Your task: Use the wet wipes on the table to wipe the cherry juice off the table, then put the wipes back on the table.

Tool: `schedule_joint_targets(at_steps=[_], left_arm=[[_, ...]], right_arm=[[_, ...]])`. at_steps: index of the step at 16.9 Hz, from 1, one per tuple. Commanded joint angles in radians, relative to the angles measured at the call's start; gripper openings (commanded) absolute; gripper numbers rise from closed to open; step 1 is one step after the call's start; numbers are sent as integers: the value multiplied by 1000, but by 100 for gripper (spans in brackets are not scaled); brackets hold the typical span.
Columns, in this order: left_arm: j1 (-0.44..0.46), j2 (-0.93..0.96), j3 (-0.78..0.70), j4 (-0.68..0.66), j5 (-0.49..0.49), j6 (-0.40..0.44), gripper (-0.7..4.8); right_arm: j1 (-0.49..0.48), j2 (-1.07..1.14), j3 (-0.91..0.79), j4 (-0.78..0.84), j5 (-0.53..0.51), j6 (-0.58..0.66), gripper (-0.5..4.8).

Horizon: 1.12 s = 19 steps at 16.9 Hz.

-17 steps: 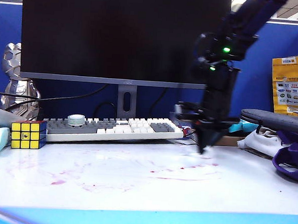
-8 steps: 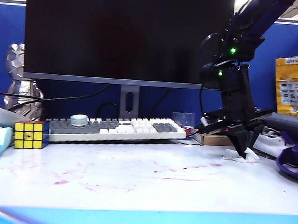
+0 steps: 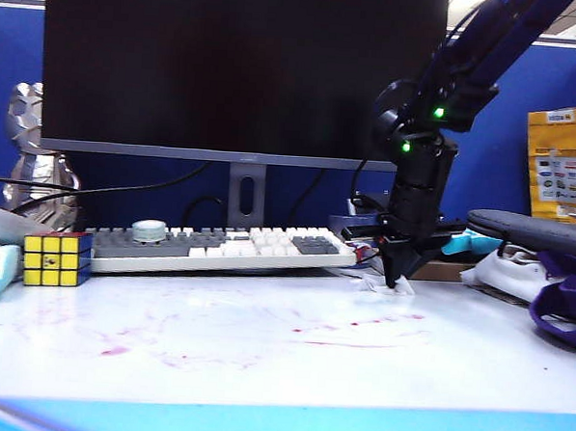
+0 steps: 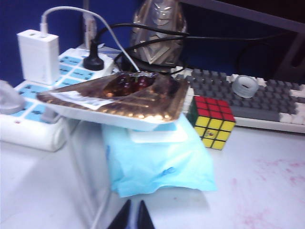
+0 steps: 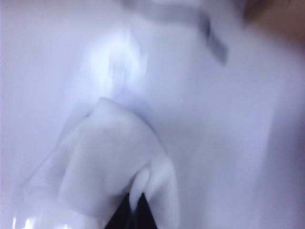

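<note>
The right gripper [image 3: 393, 282] pointed down at the worktop [image 3: 280, 370] just to the right of the keyboard [image 3: 219, 246], clenched on the crumpled wet wipes [image 3: 381, 286] pressed against the surface. Pink cherry juice [image 3: 359, 325] streaked the worktop nearby. The left gripper [image 4: 133, 218] sat clenched and empty beside a blue packet [image 4: 157, 162].

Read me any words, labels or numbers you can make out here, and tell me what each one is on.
None can be read.
Yellow box: printed lines and logos, too small.
Keyboard: key legends too small.
Power strip: markings too blurred.
Foil tray label: print too blurred.
Rubik's cube: a small mark on one sticker, illegible.
</note>
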Motion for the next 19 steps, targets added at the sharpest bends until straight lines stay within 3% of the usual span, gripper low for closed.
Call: schedule_joint_targets(at_steps=[1, 3, 6, 8, 10, 13, 14, 16, 19], left_arm=[[0, -3, 0, 6, 2, 4, 28], [0, -3, 0, 6, 2, 4, 28], [0, -3, 0, 6, 2, 4, 28], [0, -3, 0, 6, 2, 4, 28], [0, -3, 0, 6, 2, 5, 28], [-1, -3, 0, 6, 2, 5, 28], [0, -3, 0, 6, 2, 4, 28], [0, -3, 0, 6, 2, 4, 28], [0, -3, 0, 6, 2, 5, 28]], right_arm=[[3, 72, 61, -35, -38, 33, -1], [20, 93, 99, -38, -123, 34, -1], [73, 101, 118, -58, -361, -39, -1], [139, 101, 119, -92, -406, -96, -1], [196, 101, 122, -96, -291, -107, -1], [211, 101, 122, -74, 84, -69, -1], [195, 101, 122, -76, 160, -61, -1], [150, 100, 122, -76, 222, -32, -1], [54, 100, 122, -79, 219, 45, -1]])
